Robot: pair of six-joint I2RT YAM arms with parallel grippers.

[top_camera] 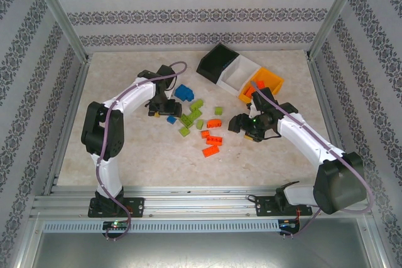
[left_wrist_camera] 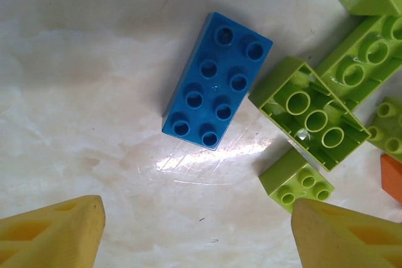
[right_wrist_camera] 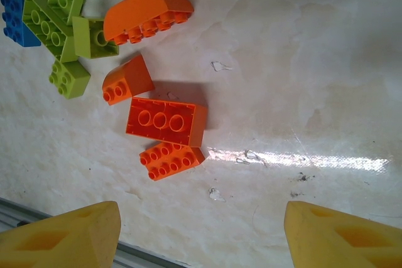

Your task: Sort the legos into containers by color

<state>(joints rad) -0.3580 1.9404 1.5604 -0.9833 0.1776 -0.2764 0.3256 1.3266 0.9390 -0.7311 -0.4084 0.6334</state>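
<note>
This looks like a robot test lab. A small booth is made from silver metal bars (top_camera: pixel 59 14) and walls (top_camera: pixel 188 14) covered in patterned paper. Two robot arms (top_camera: pixel 108 171) are bolted to a metal rail (top_camera: pixel 201 204) at the near edge of a pale, stone-look desk (top_camera: pixel 144 167).

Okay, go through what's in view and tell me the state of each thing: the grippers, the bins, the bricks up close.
left gripper: open, empty
right gripper: open, empty
blue brick: flat, studs up
large green brick: upside down, hollow side up
white bin: looks empty
orange-yellow bin: seems to hold orange pieces
black bin: inside too dark to tell
</note>
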